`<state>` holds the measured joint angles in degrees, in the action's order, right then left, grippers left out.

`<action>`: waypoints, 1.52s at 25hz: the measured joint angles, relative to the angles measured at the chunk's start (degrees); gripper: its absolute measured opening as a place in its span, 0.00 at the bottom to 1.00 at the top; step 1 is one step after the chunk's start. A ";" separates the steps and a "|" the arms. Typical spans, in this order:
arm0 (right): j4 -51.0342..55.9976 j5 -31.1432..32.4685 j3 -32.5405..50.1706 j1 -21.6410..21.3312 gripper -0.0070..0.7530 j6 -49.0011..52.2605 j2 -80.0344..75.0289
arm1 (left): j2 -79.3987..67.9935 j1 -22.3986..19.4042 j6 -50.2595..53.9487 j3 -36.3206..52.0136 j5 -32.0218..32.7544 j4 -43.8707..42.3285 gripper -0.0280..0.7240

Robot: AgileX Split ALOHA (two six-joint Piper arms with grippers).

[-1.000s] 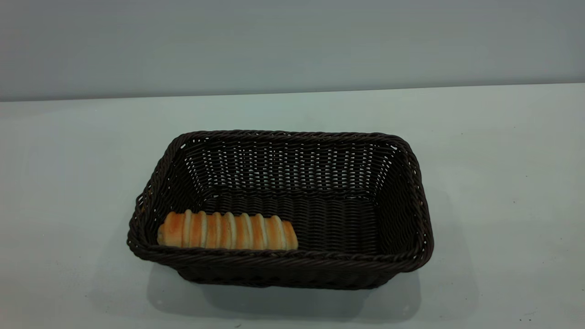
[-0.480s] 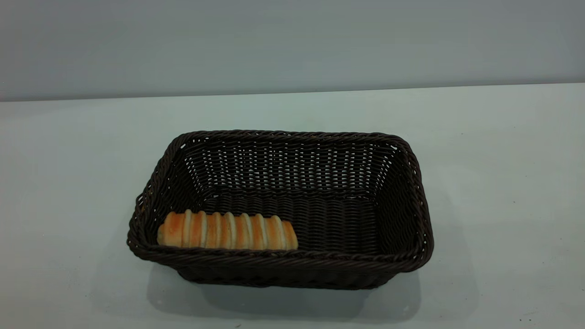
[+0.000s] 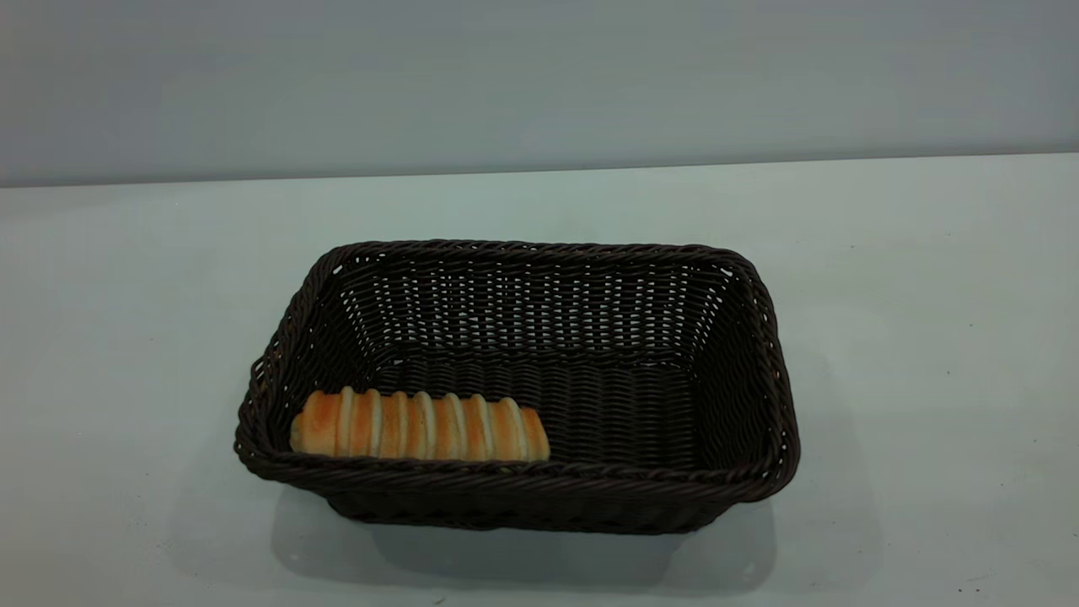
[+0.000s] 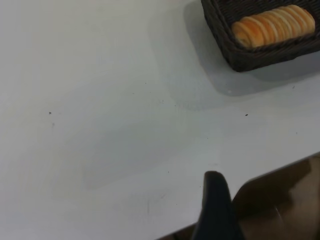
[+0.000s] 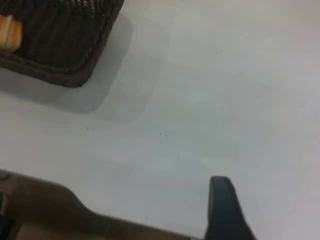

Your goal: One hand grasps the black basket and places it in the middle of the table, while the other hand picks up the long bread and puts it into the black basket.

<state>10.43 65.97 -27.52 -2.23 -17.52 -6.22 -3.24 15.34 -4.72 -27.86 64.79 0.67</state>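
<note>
A: Is anything differing from a second ago?

B: Nothing that is showing. The black basket point(image 3: 523, 379) is sitting on the table point(image 3: 126, 337) near the middle of the exterior view, just where it was sitting one second and half a second back, with the same shadow lying under its near side.

A: And the long bread point(image 3: 419, 426)?

B: It is lying inside the basket, along the near wall and toward the corner on the left arm's side, lengthwise with that wall, its pale stripes facing up. It is holding the same spot and the same angle as in both earlier moments.

A: Where are the arms?

B: Neither one is appearing in the exterior view, now or earlier. The left gripper point(image 4: 216, 210) is showing only as one dark finger in its own wrist view, hanging over the table's front edge, well apart from the basket point(image 4: 240, 52); the bread point(image 4: 274, 25) is showing inside the basket's corner there. The right gripper point(image 5: 225, 207) is likewise showing as a single dark finger near the table's edge, well clear of the basket's other corner point(image 5: 60, 45).

A: Are the jaws standing apart or together?

B: I cannot tell for either one; only one finger of each is in sight, and neither is touching anything.
</note>
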 joint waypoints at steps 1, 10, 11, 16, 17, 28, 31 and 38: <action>0.00 0.00 0.00 0.00 0.63 0.00 0.00 | 0.00 0.00 0.00 0.00 0.00 0.00 0.78; 0.00 0.00 0.00 0.00 0.63 0.00 0.00 | 0.00 0.00 0.00 0.00 0.00 0.00 0.78; 0.00 0.00 0.00 0.00 0.63 0.00 0.00 | 0.00 -0.13 0.00 0.00 0.00 0.00 0.78; 0.00 0.00 0.00 0.00 0.63 0.00 0.00 | 0.00 -6.84 0.00 0.00 0.00 0.05 0.78; 0.00 0.00 0.00 0.00 0.63 0.00 0.00 | 0.04 -8.78 0.00 0.00 0.00 0.05 0.78; 0.06 0.06 0.00 0.00 0.63 0.00 7.03 | 4.51 -15.34 -0.12 0.00 0.00 0.05 0.78; 0.24 0.12 0.00 0.00 0.63 0.00 7.10 | 4.51 -15.34 -0.12 0.00 0.00 0.05 0.78; 0.42 0.18 0.00 0.00 0.63 0.00 7.15 | 4.51 -15.34 -0.12 0.00 0.00 0.05 0.78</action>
<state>10.85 66.15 -27.52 -2.23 -17.52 0.93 1.28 0.00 -4.84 -27.86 64.79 0.72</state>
